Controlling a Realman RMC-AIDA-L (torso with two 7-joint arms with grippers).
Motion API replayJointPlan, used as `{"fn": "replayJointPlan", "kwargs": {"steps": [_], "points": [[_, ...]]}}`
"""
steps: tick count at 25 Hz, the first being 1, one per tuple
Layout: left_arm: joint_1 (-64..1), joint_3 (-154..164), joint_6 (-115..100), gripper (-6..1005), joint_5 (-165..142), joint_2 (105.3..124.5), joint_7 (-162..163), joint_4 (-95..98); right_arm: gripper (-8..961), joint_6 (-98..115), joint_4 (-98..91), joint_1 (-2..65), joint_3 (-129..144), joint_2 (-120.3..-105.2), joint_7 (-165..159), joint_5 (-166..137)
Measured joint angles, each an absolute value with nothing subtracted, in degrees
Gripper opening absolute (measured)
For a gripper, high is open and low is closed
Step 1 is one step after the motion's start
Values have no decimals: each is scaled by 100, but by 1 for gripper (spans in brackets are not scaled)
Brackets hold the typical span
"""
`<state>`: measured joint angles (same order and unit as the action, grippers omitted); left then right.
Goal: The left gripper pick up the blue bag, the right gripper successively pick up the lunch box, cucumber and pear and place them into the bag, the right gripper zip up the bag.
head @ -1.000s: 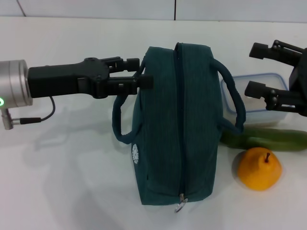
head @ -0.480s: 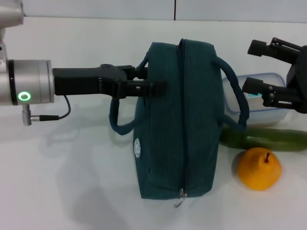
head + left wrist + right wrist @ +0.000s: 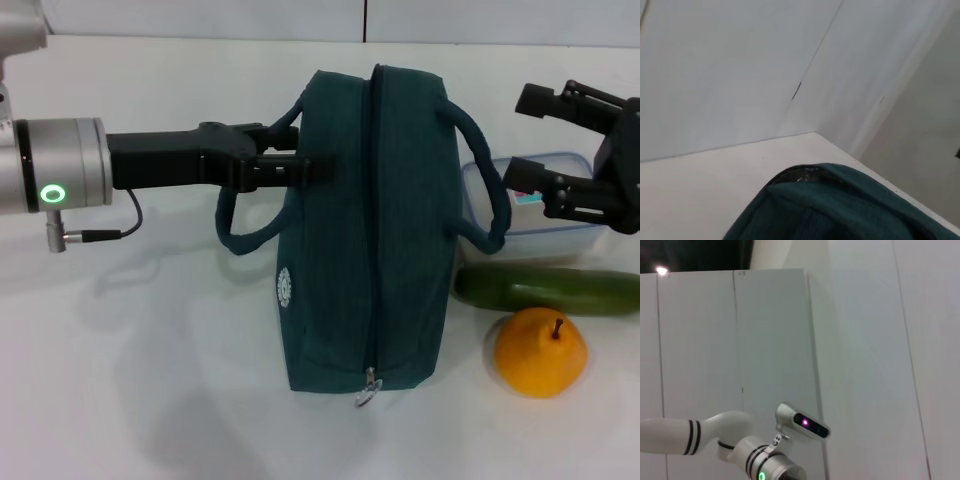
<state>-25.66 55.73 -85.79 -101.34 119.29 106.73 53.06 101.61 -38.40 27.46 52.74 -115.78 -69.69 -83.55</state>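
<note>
White worktop [image 3: 150,380] runs under the whole scene, with a pale panelled wall behind it.

Starting at the left, your left tool [image 3: 300,170] reaches in level and is open beside the near handle [image 3: 235,225] of the blue bag [image 3: 370,230], at the bag's upper left edge. The bag looks dark teal here. It rests on the worktop with its zip [image 3: 375,230] undone along the top seam and the pull ring [image 3: 368,392] at the near end. Judgement: the first step, taking hold of the bag, is in hand but not complete, and the bag must be held open before anything can go in.

Moving right, the lunch box [image 3: 535,205] sits just beside the bag's far handle, with the cucumber [image 3: 550,288] lying in front of it and the pear [image 3: 540,352] nearest you. None of the three has been loaded.

At the far right, your right tool [image 3: 535,140] hovers over the lunch box with its fingers spread apart, gripping nothing. Judgement: all three placements and the final zipping remain outstanding.
</note>
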Motion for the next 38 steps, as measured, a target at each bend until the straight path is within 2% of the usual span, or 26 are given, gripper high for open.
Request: {"fn": "replayJointPlan", "kwargs": {"steps": [4,9,20,26,31,38], "points": [[-2567,5565,-8577,835,-10122,11926,10454,5302,824,10086,-3535,2794,5275,-11573,-6796,-8321],[-2578,5563,-8547,619,-10125,11927,10334,5296,825,10055,-3091,2753,5268,-11557,-6521,-8130],[-2643,5577,-8565,368,-10107,11936,9948,5034,825,9674,-1579,2672,4630,-11569,-6347,-7502],[-2643,5602,-8574,161,-10035,11942,9595,5028,825,8952,-469,2631,4141,-11585,-6363,-6568],[-2690,5614,-8576,47,-10056,11941,9490,5011,825,8481,93,2543,4063,-11585,-6865,-5995],[-2679,5627,-8575,44,-10041,11946,9353,5009,824,8333,296,2339,3840,-11614,-7369,-5979]]}}
